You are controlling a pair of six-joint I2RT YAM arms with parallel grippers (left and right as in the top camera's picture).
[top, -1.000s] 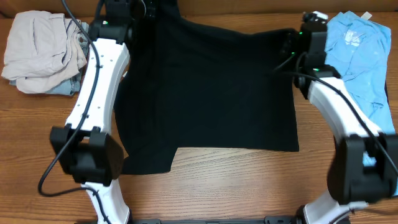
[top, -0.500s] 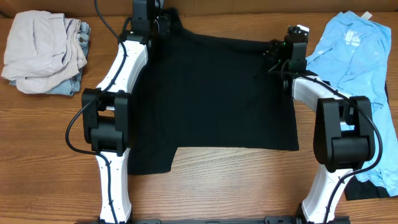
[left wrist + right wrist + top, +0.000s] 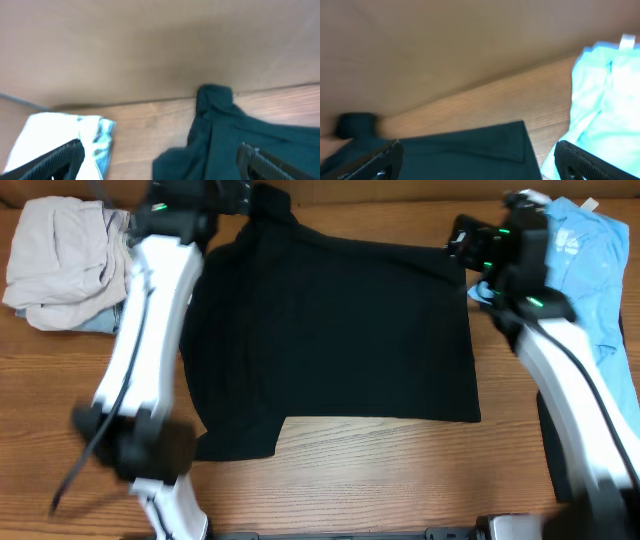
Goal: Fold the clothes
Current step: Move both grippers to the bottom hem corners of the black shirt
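While the black T-shirt (image 3: 330, 340) lies spread flat across the middle of the wooden table (image 3: 380, 480), with one short sleeve sticking out at its near left corner, both arms reach to its far edge and show blurred from overhead. The left gripper (image 3: 161, 147) hangs over the far left corner, where the cloth is bunched into a small dark lump against the tan back wall (image 3: 150, 45). Its jaws stand wide apart with nothing clamped between them. The right gripper (image 3: 478, 146) hangs over the far right corner, where the hem lies straight and flat. Its jaws are likewise spread wide and hold nothing. Neither claw's tips touch the fabric. A light blue shirt (image 3: 590, 280) lies crumpled at the table's far right, just beside the T-shirt, partly under the right arm. A beige pile of clothes (image 3: 60, 260) sits at the far left corner, apart from the T-shirt.
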